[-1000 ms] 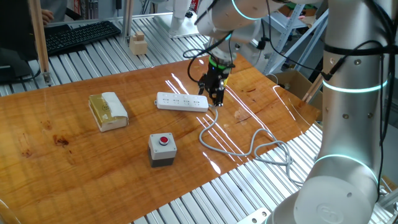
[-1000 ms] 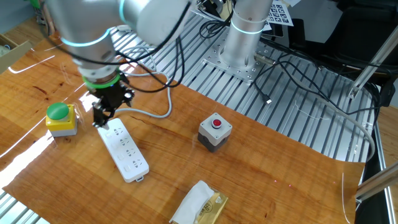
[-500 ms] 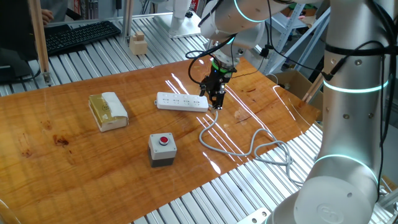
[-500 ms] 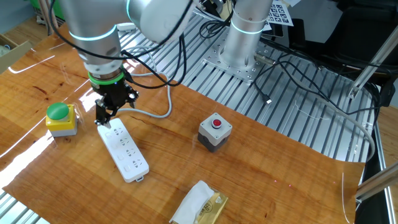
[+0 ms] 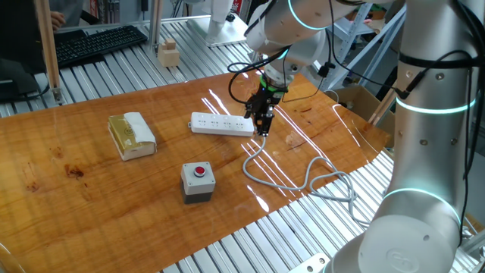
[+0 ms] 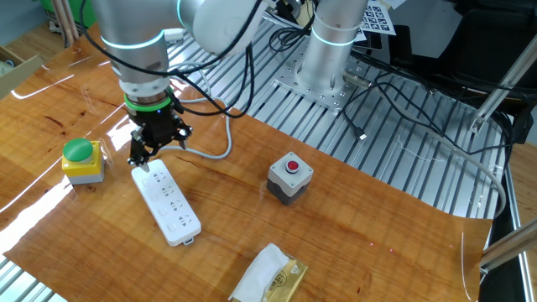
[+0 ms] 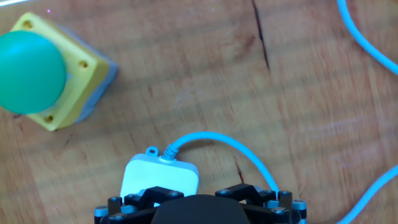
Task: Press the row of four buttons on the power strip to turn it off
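The end effector (image 6: 144, 158) hangs with its jaws spread wide over the cable end of the power strip (image 6: 167, 204), holding nothing. The strip lies flat near the middle of the table (image 5: 91, 197), its cable (image 5: 303, 182) trailing toward the table's edge.

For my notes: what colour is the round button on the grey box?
Red; the button on the grey box shows best in the other fixed view.

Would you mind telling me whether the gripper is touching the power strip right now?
Cannot tell. In both fixed views the gripper sits right over the cable end of the power strip, and no view plainly shows contact or a gap.
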`<state>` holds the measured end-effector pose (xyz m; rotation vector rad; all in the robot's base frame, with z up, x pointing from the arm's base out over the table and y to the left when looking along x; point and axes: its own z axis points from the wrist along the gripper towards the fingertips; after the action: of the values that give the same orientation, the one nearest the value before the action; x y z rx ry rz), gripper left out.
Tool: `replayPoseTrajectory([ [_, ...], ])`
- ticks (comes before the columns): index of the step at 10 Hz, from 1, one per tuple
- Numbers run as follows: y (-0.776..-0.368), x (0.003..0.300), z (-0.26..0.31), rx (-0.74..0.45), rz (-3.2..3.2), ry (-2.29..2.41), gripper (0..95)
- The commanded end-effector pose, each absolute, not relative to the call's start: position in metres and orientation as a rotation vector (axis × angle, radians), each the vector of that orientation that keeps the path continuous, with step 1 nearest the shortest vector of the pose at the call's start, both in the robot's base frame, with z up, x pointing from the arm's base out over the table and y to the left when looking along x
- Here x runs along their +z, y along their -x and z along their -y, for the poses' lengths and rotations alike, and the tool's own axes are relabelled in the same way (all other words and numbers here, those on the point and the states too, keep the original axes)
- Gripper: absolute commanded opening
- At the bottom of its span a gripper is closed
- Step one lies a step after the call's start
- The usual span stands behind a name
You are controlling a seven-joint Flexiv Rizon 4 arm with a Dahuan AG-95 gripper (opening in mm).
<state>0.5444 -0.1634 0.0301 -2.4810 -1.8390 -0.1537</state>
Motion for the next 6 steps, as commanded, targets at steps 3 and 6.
replayPoseTrajectory([
  [3,-0.545,0.0284,0.1563,-0.142,1.819,2.497,95.0],
  [6,-0.5463,0.024,0.1562,-0.133,1.802,2.518,95.0],
])
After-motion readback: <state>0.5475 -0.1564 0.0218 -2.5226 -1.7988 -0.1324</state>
